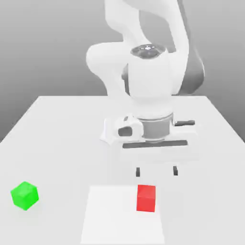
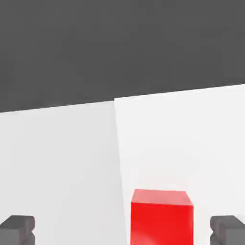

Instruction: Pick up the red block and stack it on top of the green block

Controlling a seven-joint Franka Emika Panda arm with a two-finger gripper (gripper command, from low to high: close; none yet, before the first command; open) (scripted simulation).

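Note:
The red block [image 1: 146, 198] is a small bright red cube resting on a white square patch [image 1: 110, 215] near the table's front. Just behind and above it my gripper [image 1: 156, 171] hangs open, its two dark fingertips [image 1: 138, 172] spread wide with nothing between them. In the hand view the red block [image 2: 161, 217] lies between the two grey fingertips [image 2: 17, 228], a little ahead of them and nearer one side. The green block [image 1: 25, 195] sits on the table at the exterior view's far left, well apart from the gripper.
The white table [image 1: 62, 134] stretches back to the robot's base. The white square patch [image 2: 182, 139] ends at an edge beyond the red block, with dark background past the table's far rim.

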